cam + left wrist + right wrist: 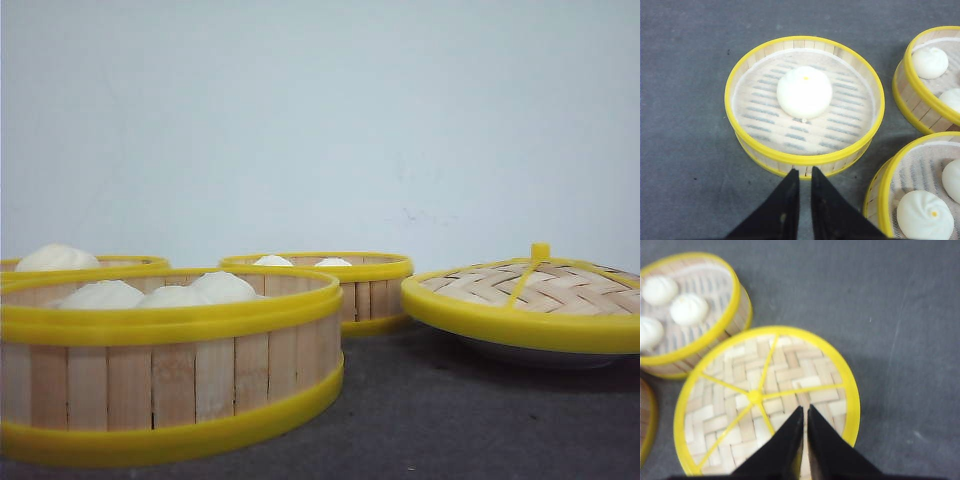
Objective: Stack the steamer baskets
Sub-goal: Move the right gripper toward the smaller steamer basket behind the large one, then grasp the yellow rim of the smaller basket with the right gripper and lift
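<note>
Three steamer baskets with pale slat walls and yellow rims stand on the dark table. In the front view one is near left (pixel 170 385), one back left (pixel 120 263), one mid-back (pixel 370 295). In the left wrist view my left gripper (pixel 803 171) hangs shut and empty just outside the wall of a basket (pixel 760 115) that holds one white bun (pixel 804 92). Two more baskets (pixel 912 107) (pixel 881 195) with buns lie beside it. My right gripper (pixel 805 409) is shut and empty above the woven lid. Neither gripper shows in the front view.
The domed bamboo lid (pixel 730 390) with yellow spokes and knob rests on a white plate (pixel 540 352) at the right (pixel 530 290). A basket with three buns (pixel 737 307) sits close beside it. Bare grey table lies to the lid's other side.
</note>
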